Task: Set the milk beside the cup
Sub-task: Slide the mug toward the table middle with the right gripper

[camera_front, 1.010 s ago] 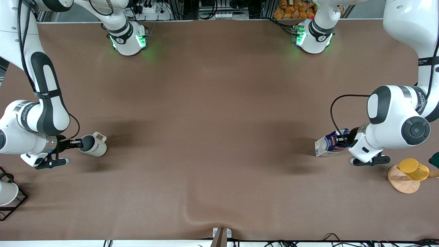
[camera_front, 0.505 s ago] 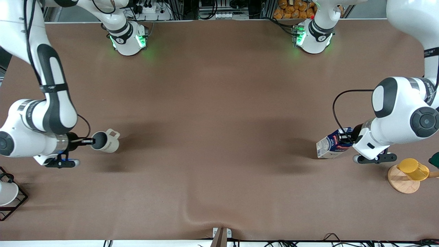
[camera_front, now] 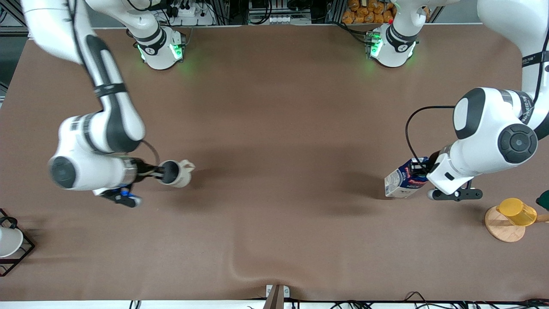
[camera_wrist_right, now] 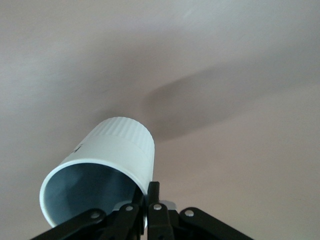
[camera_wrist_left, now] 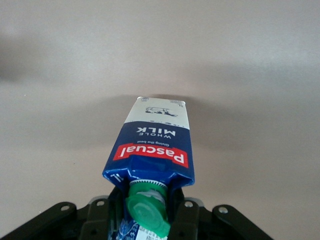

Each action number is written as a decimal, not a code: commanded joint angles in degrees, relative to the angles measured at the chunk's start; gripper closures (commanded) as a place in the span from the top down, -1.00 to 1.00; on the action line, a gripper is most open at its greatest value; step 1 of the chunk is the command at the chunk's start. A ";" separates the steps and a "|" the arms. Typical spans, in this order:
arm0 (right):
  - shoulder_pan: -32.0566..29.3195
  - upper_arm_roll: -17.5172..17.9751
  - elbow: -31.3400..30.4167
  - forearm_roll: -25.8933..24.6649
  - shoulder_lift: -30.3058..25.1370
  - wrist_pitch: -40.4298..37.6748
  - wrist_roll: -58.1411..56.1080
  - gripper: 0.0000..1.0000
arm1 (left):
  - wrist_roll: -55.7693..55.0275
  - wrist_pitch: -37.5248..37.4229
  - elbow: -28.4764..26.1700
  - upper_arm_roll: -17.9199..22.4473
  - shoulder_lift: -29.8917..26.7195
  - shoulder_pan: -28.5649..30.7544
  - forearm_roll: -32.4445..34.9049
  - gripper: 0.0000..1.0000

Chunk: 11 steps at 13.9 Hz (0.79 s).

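Dark blue milk carton [camera_wrist_left: 152, 145] with red band and green cap, off-white mug [camera_front: 176, 173] grey inside

I count: 1 milk carton [camera_front: 405, 183] | 1 off-white mug [camera_front: 175, 173] | 1 yellow cup [camera_front: 517, 211] | 1 wooden disc [camera_front: 502, 227] | 1 white cup [camera_front: 8, 241] | 1 wire rack [camera_front: 21, 253]

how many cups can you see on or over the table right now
3. The mug is held in the right gripper over the table; a yellow cup sits on a wooden disc at the left arm's end; a white cup stands at the right arm's end, partly cut off.
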 commanded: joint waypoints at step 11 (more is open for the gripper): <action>22.74 -0.87 6.74 6.06 12.42 25.75 40.73 -1.00 | -1.52 -1.27 1.12 -1.44 -0.76 -1.11 0.75 -0.29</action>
